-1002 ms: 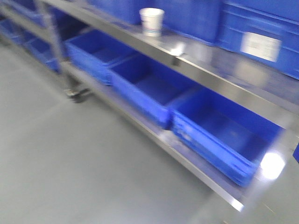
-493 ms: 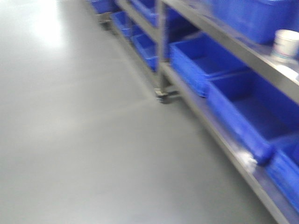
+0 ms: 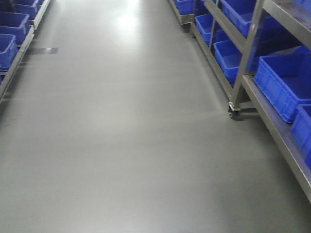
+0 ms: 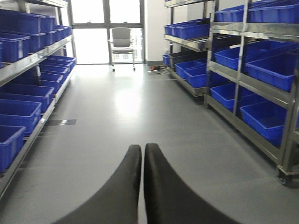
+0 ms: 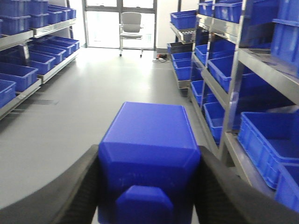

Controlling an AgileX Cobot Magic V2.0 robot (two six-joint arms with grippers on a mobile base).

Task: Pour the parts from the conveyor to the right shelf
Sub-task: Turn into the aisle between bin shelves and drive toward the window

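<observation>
Frankly, my first worry is slip: my right gripper (image 5: 148,186) is clenched on the small bright-blue block (image 5: 147,140), pinching it from both sides between dark curved fingers (image 5: 77,191). Its faces look like smooth, glossy moulded plastic, so I judge that a jolt from the base could let it twist or slide out. My left gripper (image 4: 141,154) is clenched on nothing, its tips pressed together, so it offers no second hold. The right shelf (image 3: 272,121) runs close along my right side. Its steel edge and upright jut toward the aisle, and a careless swing of the arm could clip them. The tier above overhangs the blue bins (image 3: 284,82), so a tip from too high or too far out might drop the block on the ledge or the floor (image 3: 121,121), where hard plastic would likely bounce and skitter. The block is roughly cubic with bevelled edges and a small square knob on the face nearest the wrist camera. The shelf is bright, reflective stainless steel on a caster (image 3: 234,112). The bins are rectangular, open-topped, thick-rimmed plastic. The floor is smooth grey with a soft sheen. No view shows the conveyor.
</observation>
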